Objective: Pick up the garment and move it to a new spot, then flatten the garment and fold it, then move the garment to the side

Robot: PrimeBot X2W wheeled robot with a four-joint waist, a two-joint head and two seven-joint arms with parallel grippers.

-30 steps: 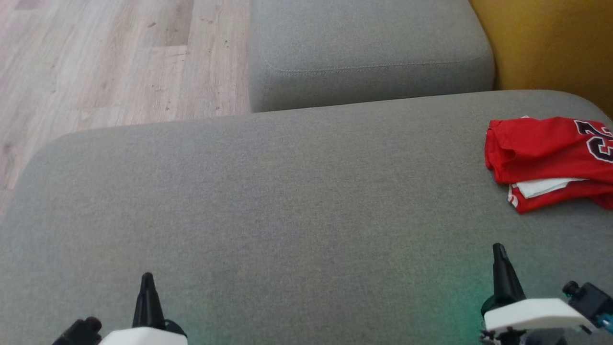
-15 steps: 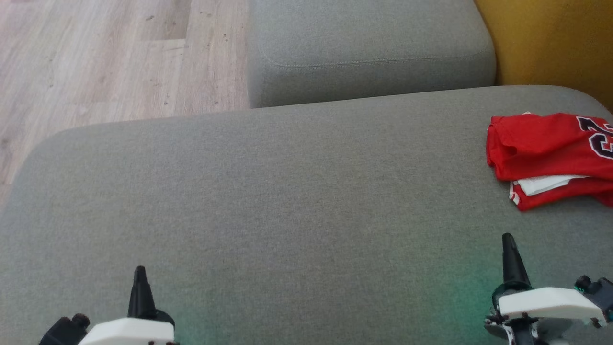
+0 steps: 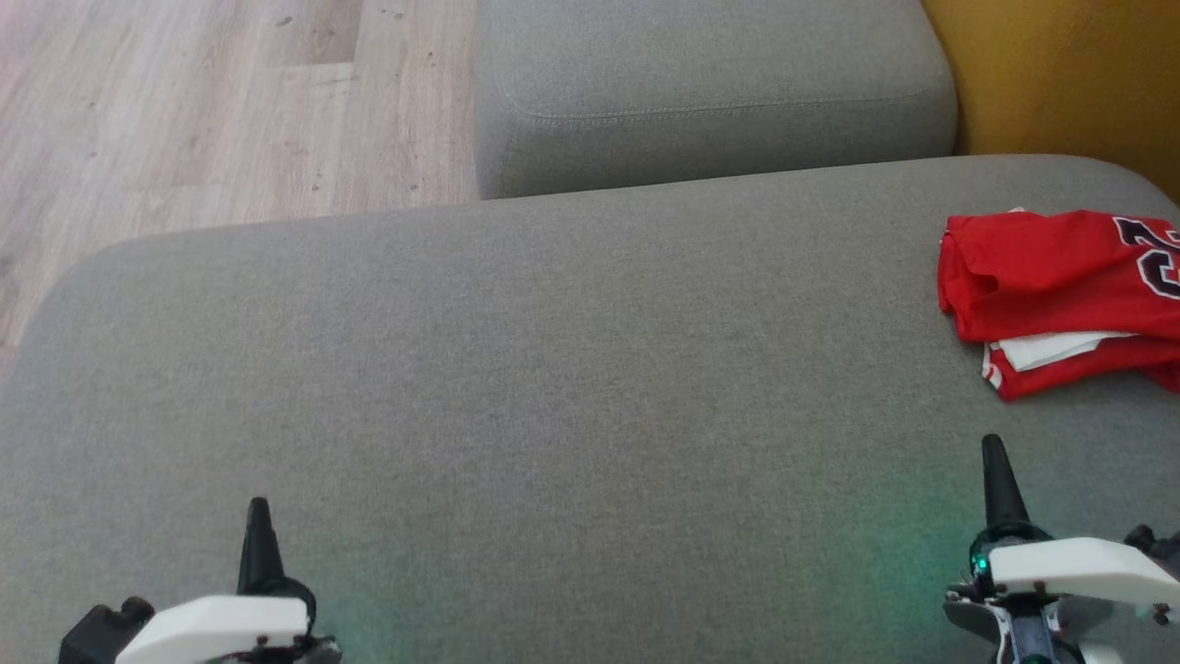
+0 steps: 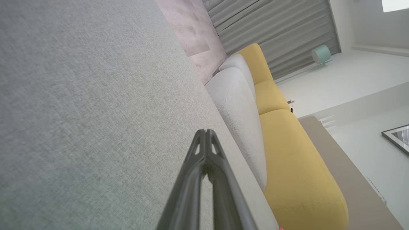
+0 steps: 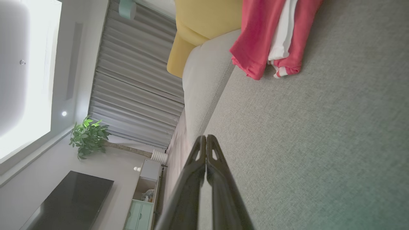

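**Grey sofa seat, red garment folded at its right edge, both claws shut and empty**

A broad grey sofa seat [image 3: 553,369] spreads across the head view. Pale wood floor [image 3: 184,111] shows at the upper left, a second grey cushion [image 3: 710,83] at top centre, and a yellow backrest [image 3: 1060,74] at the upper right.

The garment [image 3: 1051,277] is a red jersey with white trim and dark numerals. It lies on the seat as a compact bundle at the right edge of the frame, which cuts part of it off. Nothing touches it. In the right wrist view it sits at the top, its layers stacked, with a white strip showing between red ones.

My left gripper [image 3: 258,507] is at the lower left and my right gripper [image 3: 993,444] at the lower right. On each, the two dark fingers are pressed together into a single point and hold nothing. Both sit low over bare fabric. The right one is nearer the garment but well apart from it.

The bundle is off to one side and the middle of the seat is bare, so I judge the folding and the move aside to be done. I think the arms are drawn in near the bottom edge to keep clear of the cloth. I read the closed fingers as a rest pose, since nothing is left to carry.
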